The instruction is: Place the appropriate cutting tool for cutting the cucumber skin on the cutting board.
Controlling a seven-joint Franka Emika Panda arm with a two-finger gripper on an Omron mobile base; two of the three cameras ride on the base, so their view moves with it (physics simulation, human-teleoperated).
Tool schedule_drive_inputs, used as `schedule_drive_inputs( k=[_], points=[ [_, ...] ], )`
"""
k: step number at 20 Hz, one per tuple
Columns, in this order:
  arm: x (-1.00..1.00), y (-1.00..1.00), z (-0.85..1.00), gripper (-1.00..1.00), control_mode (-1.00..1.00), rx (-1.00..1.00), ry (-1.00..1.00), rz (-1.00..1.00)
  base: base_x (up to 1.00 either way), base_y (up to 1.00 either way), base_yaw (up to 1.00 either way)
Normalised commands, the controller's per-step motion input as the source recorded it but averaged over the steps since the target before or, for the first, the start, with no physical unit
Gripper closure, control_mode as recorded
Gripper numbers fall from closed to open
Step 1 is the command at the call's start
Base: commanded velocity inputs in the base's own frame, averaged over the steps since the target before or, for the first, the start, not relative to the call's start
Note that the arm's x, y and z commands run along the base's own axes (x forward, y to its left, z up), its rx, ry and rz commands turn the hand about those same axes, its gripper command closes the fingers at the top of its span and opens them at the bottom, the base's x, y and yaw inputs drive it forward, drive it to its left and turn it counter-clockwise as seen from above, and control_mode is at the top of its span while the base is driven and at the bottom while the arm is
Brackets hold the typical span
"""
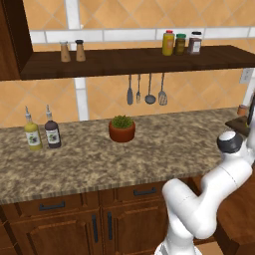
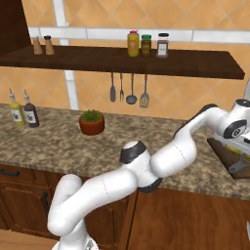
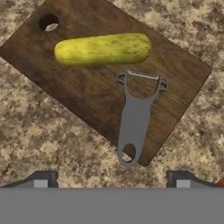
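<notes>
Peeler (image 3: 134, 117) lies flat on the board (image 3: 87, 87), blade end toward the cucumber (image 3: 103, 49), just short of touching it. The handle's ring end overhangs the board's near edge and sits partly over the surface (image 3: 39, 135). Cucumber rests lengthwise along the board, near the hanging hole at one corner.

Fingers (image 3: 43, 178): spread wide, one tip at each side of the hand view's bottom, nothing between them. They hang above the board, apart from the peeler.

In the right base view the arm reaches far right, with the gripper (image 2: 238, 146) over the board (image 2: 222, 151) at the frame edge. Plant pot (image 1: 122, 128) and two bottles (image 1: 42, 132) stand well apart on the surface to the left.

Judgement: placement looks done, since the peeler is carried by the board.

Risks:
- The overhanging ring end makes the rest marginal; a nudge from a fingertip on retreat could slide or tip the peeler off the edge.
- A low sideways exit could catch the cucumber and roll it into the peeler.
- A straight lift seems safest.
</notes>
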Motion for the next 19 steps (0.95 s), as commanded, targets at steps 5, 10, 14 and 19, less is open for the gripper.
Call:
schedule_drive_inputs(
  k=[5,10,14,19],
  points=[
    [-0.63,0.67,0.0,-1.0,-1.0,-0.41,-0.23,0.17,0.0,0.0,0.0],
    [-0.81,0.68,-0.01,-1.0,-1.0,-0.44,-0.38,0.21,0.0,0.0,0.0],
    [-0.89,0.71,0.0,-1.0,-1.0,-0.42,-0.33,0.2,0.0,0.0,0.0],
    [-0.79,0.94,-0.03,-1.0,-1.0,-0.44,-0.11,0.19,0.0,0.0,0.0]
  ],
)
